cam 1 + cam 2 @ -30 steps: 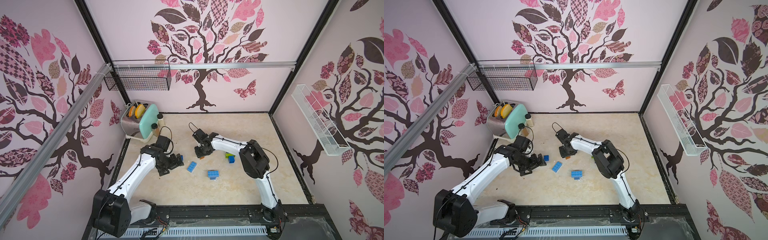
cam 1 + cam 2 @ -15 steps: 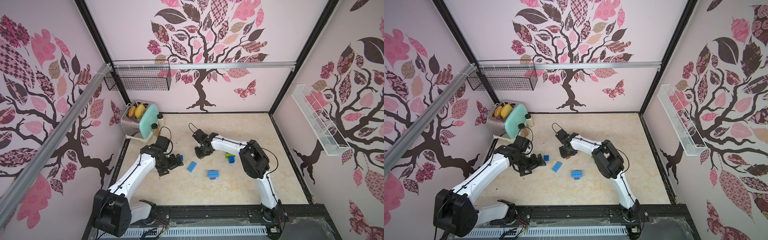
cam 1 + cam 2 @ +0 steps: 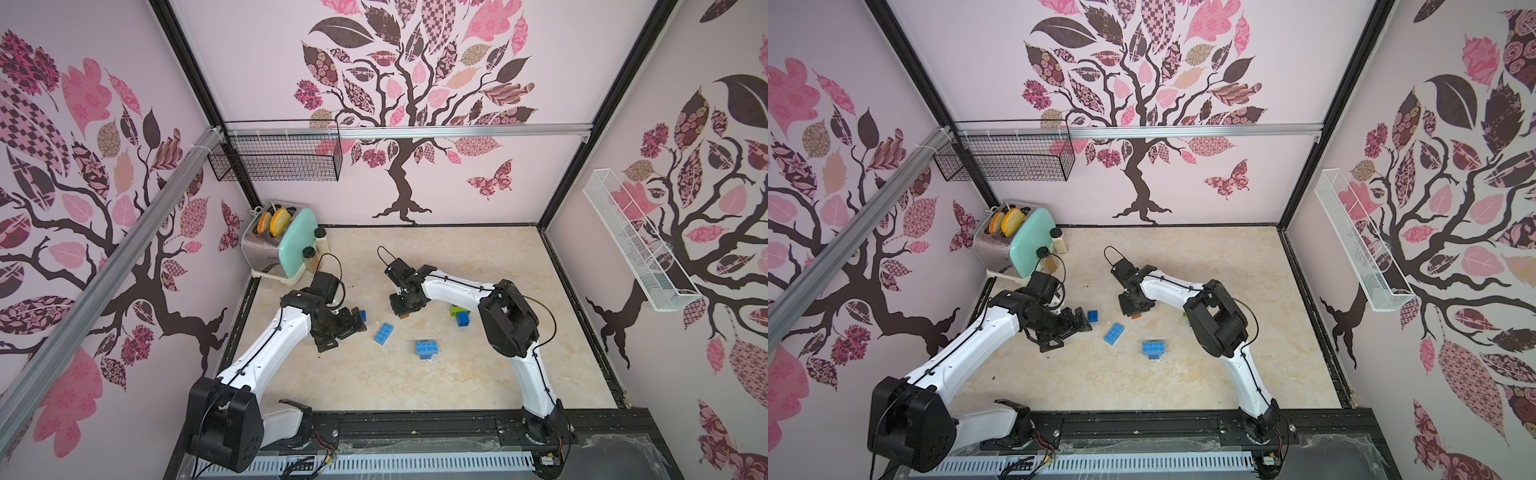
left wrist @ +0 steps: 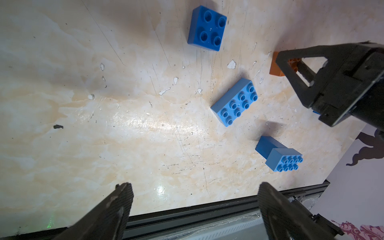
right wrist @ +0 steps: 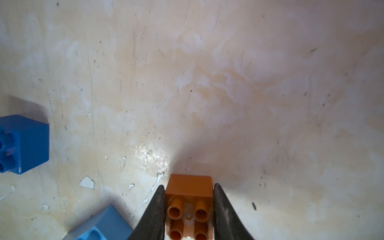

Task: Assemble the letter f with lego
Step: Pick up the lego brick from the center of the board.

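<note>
My right gripper point(image 5: 189, 194) is shut on a small brown lego brick point(image 5: 189, 187), studs toward the camera, low over the table; the brick peeks out under the gripper in both top views point(image 3: 404, 316) point(image 3: 1136, 316). My left gripper point(image 4: 193, 189) is open and holds nothing. It hovers beside a dark blue square brick point(image 3: 363, 316) point(image 4: 206, 28). A light blue oblong brick point(image 3: 384, 333) point(image 4: 234, 101) lies between the two arms. A light blue brick stacked on a blue one point(image 3: 426, 348) point(image 4: 278, 154) sits nearer the front. A lime green brick point(image 3: 457, 309) and a blue brick point(image 3: 462, 319) lie by the right arm.
A toaster point(image 3: 278, 243) with two jars point(image 3: 309, 257) beside it stands at the back left corner. A black wire basket point(image 3: 276, 160) hangs on the back wall and a white rack point(image 3: 636, 245) on the right wall. A black rail point(image 3: 415, 419) runs along the table's front edge.
The right gripper's jaws have closed onto the brown brick. Neither arm has visibly shifted, and the loose bricks lie where they were.
</note>
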{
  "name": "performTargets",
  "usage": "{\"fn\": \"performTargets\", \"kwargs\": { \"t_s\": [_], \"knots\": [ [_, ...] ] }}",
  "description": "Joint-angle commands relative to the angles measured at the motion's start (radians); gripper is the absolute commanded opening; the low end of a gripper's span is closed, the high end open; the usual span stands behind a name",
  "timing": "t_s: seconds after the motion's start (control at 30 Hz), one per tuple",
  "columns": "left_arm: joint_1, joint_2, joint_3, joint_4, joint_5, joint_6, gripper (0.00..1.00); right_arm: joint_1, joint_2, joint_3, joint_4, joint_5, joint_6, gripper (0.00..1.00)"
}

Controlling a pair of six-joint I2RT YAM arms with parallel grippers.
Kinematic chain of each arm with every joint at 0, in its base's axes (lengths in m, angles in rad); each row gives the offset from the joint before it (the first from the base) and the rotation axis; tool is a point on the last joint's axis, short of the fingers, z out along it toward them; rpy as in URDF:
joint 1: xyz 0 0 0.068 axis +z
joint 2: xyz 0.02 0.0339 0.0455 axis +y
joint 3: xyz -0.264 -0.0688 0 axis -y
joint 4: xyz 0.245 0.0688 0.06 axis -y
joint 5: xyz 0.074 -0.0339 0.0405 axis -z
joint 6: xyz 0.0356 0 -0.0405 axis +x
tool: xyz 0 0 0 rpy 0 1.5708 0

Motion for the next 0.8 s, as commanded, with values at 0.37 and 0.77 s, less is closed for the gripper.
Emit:
{"fn": "performTargets", "kwargs": {
  "t_s": [0.37, 0.77],
  "knots": [
    [0.008, 0.011, 0.0, 0.023, 0.137, 0.144, 0.97, 0.017, -0.265, 0.04, -0.232, -0.028, 0.068, 0.27],
    [-0.013, -0.028, -0.045, 0.069, 0.168, 0.174, 0.96, 0.116, -0.409, -0.133, -0.258, 0.044, 0.287, 0.27]
  ]
}}
